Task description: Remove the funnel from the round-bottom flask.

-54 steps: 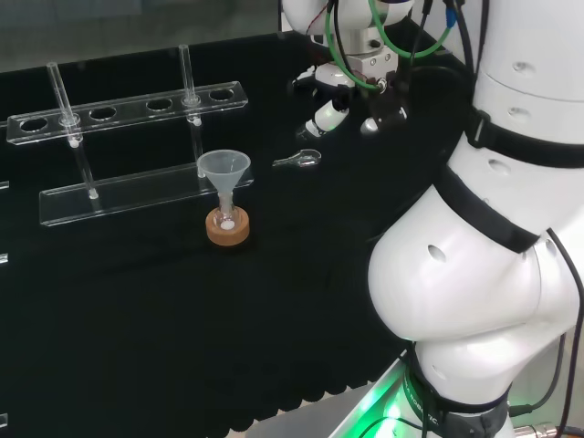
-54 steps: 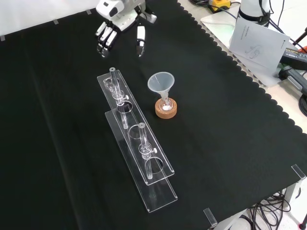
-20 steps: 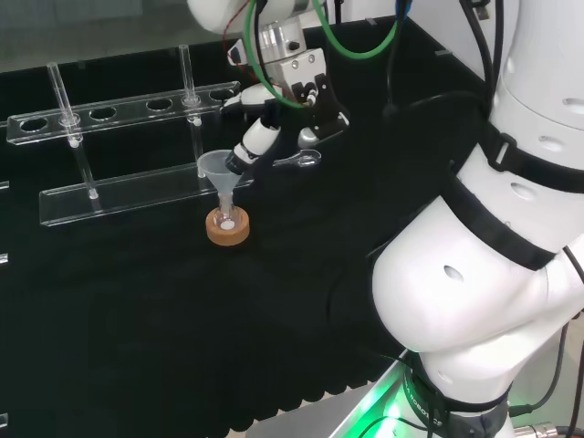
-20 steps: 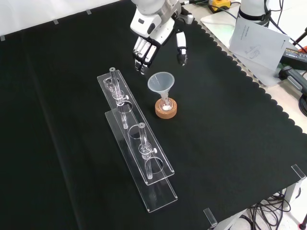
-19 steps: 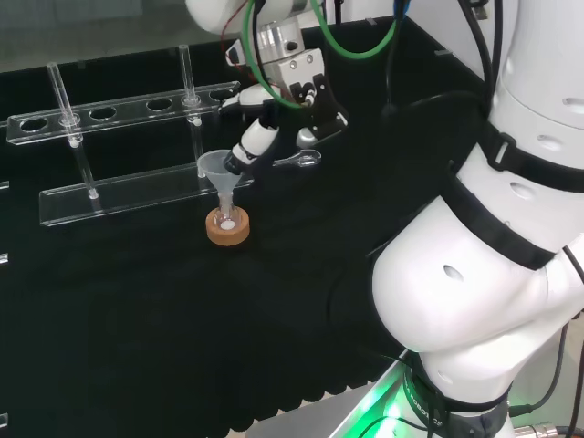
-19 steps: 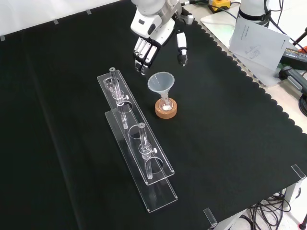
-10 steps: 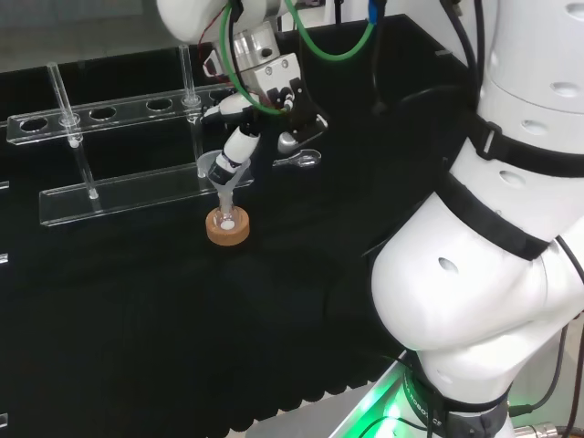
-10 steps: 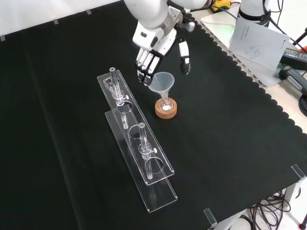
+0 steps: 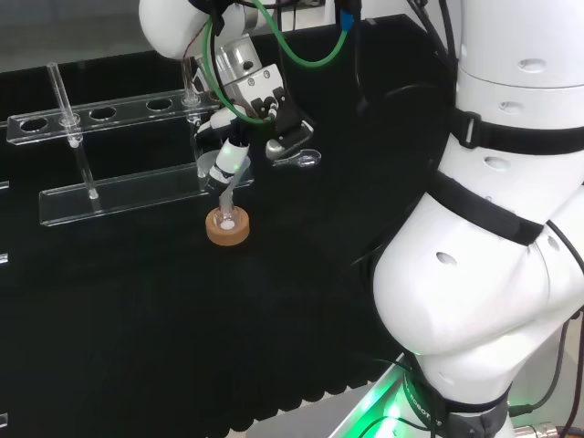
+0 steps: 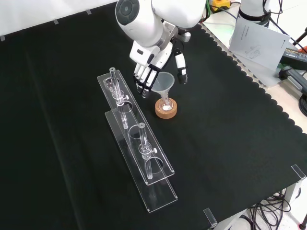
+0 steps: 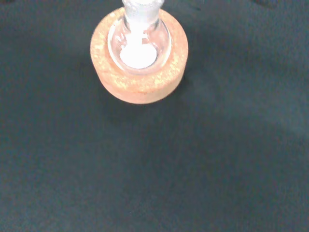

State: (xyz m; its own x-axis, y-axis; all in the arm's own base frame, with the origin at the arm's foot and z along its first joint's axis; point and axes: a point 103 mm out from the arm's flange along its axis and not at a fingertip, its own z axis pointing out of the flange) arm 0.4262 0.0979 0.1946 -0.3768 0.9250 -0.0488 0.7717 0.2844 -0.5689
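A clear funnel [image 10: 165,81] stands with its stem in a small round-bottom flask [image 10: 166,104] that sits in a cork ring [image 10: 166,111]. The flask [image 11: 139,42] holds a little white powder, seen from close above in the wrist view with the cork ring [image 11: 140,72] round it. My hand [image 10: 151,55] hangs over the funnel, open: straight fingers [image 10: 144,79] reach down at the cone's left rim, and the thumb [image 10: 181,69] stands apart on its right. In the head view the hand [image 9: 248,91] covers part of the funnel [image 9: 207,172] above the cork ring [image 9: 227,230].
A clear two-level rack with a few test tubes lies to the left of the flask in the front view, behind it in the head view [image 9: 128,109]. A small clear piece [image 9: 299,160] lies on the cloth to the hand's left in the front view. Papers [image 10: 259,40] lie beyond the cloth's edge.
The hand has come from the bench's far side and moved down over the funnel. Its fingers and thumb now flank the cone. Funnel and flask have not moved.
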